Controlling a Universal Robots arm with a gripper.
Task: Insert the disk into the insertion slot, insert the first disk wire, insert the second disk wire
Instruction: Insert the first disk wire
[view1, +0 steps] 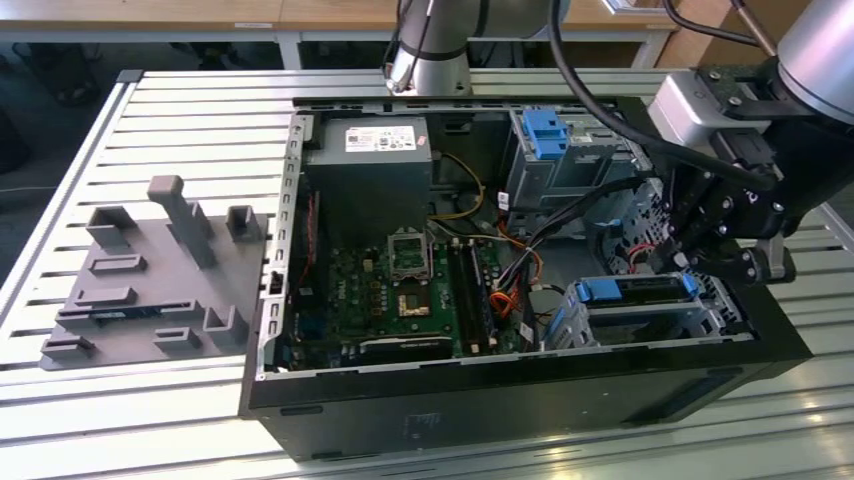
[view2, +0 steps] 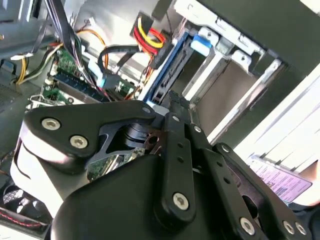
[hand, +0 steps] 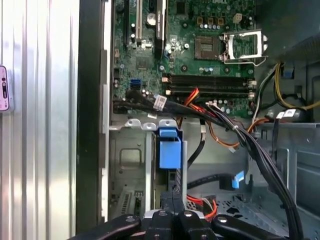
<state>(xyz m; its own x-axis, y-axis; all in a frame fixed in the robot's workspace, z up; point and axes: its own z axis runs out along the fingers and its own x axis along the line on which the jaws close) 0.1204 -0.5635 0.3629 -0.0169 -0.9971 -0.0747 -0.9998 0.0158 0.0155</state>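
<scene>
The disk (view1: 634, 289), in its bright blue caddy, sits inside the insertion slot (view1: 667, 325), the grey metal cage at the front corner of the open computer case on the exterior view's right. My gripper (view1: 687, 265) hangs just above the disk's rear end. In the first wrist view the caddy's blue tab (hand: 169, 147) stands edge-on in the cage (hand: 125, 165), and my black fingertips (hand: 172, 197) are pressed together right behind it, shut on nothing. A loose black cable with a blue plug (hand: 239, 179) and red, yellow and black wires (view2: 147, 30) hang beside the disk.
A taller grey bay with a blue bracket (view1: 547, 130) stands behind the cage. The motherboard (view1: 400, 280) and power supply (view1: 374, 150) lie in the case, with a cable bundle (hand: 260, 155) crossing it. A grey fixture plate (view1: 147, 290) rests on the slatted table at the exterior view's left.
</scene>
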